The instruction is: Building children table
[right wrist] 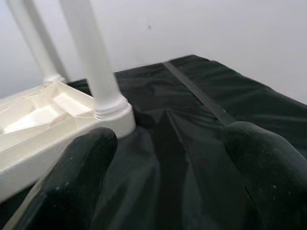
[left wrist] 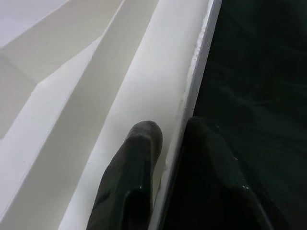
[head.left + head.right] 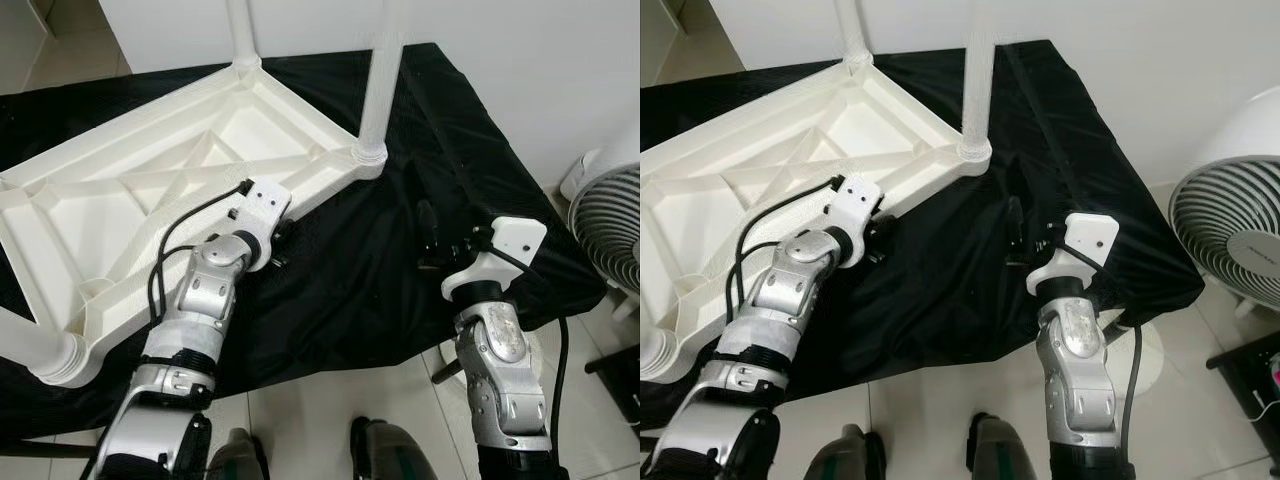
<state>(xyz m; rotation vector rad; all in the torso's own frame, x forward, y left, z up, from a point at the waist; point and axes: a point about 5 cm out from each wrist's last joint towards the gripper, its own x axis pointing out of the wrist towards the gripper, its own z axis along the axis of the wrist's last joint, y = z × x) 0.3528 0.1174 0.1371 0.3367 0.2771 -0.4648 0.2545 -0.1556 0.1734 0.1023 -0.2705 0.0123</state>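
- We found the white plastic table top (image 3: 150, 190) lying upside down on the black cloth (image 3: 360, 270) that covered the bench, ribs up, taking the bench's left and middle part and stopping short of its near edge.
- Legs: we counted three seated in corner sockets – far corner leg (image 3: 241, 30), right corner leg (image 3: 377, 85), near-left leg (image 3: 25, 345). 4th corner was cut off by the frame's left edge, so we couldn't tell if its leg was in.
- Our read: mostly built; left to do = check/fit the 4th leg, then turn the table upright.
- Left gripper (image 2: 168, 143) sat on the top's near-right rim, between the right and near-left corners; fingers (image 2: 136, 158) nearly together astride the rim wall, one inside, one on the cloth side – clamped on it, as far as we could see.
- Right gripper (image 1: 168, 172) hung over bare cloth nr the bench's right part, fingers wide apart, holding nothing, the right corner leg just ahead of it.
- Room: open cloth to the right of the table; wall (image 3: 520, 60) close behind the bench, a fan (image 3: 1235, 240) off the right edge, so a flip looked tight on that side.
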